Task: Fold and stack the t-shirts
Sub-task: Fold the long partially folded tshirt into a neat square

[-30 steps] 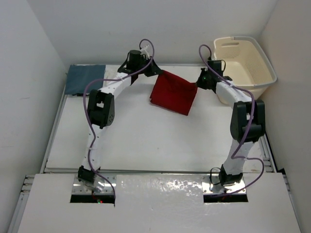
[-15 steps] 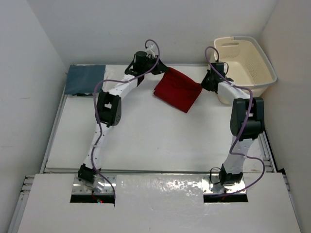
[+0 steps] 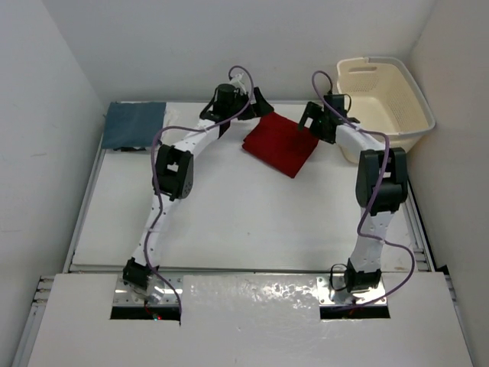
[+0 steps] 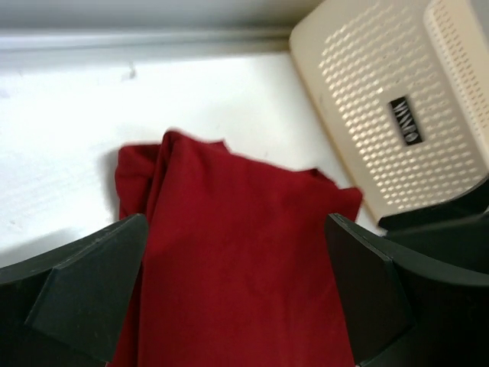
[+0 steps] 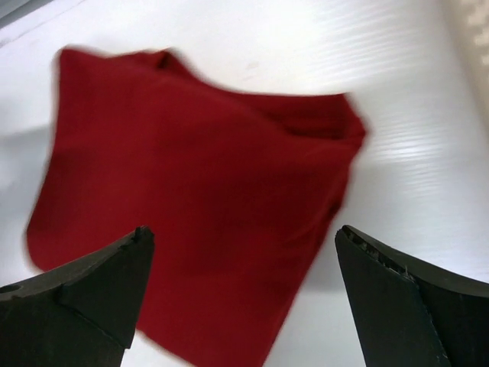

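White worktop [image 3: 229, 222] — your red t-shirt [image 3: 280, 142] lies folded near the basket [image 3: 416, 103]; left pincer [image 4: 237, 287] and right pincer [image 5: 241, 287] both gape, holding nothing.

I see the folded shirt [image 3: 280, 142] lying flat on the table [image 3: 229, 222], below and just ahead of my left gripper [image 3: 257, 99], with my right gripper [image 3: 309, 120] over its opposite end, so the two tools face each other across it. Seen from the left gripper, the laundry basket [image 3: 397, 115] stands beyond the shirt, just beside the right gripper's arm. A second shirt [image 3: 134, 124] lies in the table's far corner, well behind my left gripper, on the side away from the basket.
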You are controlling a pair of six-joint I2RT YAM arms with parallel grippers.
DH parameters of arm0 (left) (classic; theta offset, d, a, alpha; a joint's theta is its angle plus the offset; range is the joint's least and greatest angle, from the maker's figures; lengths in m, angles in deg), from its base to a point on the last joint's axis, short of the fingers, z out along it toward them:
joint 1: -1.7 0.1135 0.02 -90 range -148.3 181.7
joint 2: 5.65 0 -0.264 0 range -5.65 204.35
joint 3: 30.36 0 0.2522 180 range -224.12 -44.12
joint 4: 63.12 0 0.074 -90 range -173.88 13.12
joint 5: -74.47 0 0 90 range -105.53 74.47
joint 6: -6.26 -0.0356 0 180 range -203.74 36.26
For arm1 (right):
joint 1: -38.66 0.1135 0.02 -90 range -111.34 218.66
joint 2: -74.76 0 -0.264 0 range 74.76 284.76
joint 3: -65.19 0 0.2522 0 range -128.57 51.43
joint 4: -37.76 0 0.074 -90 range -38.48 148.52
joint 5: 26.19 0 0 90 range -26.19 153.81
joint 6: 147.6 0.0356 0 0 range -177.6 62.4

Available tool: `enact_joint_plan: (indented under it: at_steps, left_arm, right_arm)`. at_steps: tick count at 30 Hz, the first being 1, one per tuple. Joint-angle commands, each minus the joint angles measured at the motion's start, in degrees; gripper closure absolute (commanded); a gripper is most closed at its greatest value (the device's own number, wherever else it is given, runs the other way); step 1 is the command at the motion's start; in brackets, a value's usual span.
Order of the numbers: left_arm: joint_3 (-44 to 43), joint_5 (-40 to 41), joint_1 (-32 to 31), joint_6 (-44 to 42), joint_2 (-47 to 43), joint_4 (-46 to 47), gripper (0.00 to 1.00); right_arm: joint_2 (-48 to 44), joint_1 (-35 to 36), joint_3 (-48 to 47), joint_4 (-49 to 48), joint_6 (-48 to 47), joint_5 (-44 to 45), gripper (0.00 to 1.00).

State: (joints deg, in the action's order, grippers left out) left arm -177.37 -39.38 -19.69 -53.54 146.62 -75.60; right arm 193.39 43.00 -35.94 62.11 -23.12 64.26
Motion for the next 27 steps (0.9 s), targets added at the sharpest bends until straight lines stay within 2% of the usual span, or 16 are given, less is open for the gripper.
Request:
enact_joint_plan:
  at_steps: [1,5,11,15,21,27]
  left_arm:
    - [2.01,2.85,0.29,-3.91,-11.01,1.19,0.00]
    - [8.17,5.49,0.21,-6.37,-16.81,-0.57,0.00]
    - [14.33,0.13,-1.11,-5.59,-17.45,0.30,0.00]
    - [14.60,-1.72,-2.43,-5.41,-14.55,-1.19,0.00]
    - [18.64,-3.39,-3.05,-5.58,-12.35,-3.82,0.00]
    - [22.85,-1.90,-3.31,-7.26,-11.47,-5.67,0.00]
  right_arm:
    - [-5.68,2.69,-1.14,-0.75,-2.57,-3.44,0.01]
    - [-9.37,3.31,3.17,-4.94,-2.40,-4.13,0.01]
    - [-3.86,3.31,-0.94,-7.34,-0.82,-8.53,0.01]
    - [3.79,3.13,-7.44,-4.36,-0.64,-4.68,0.01]
    - [8.97,2.69,-8.07,-4.27,-1.87,2.79,0.01]
    - [14.17,2.34,-11.50,-0.66,-3.19,3.69,0.01]
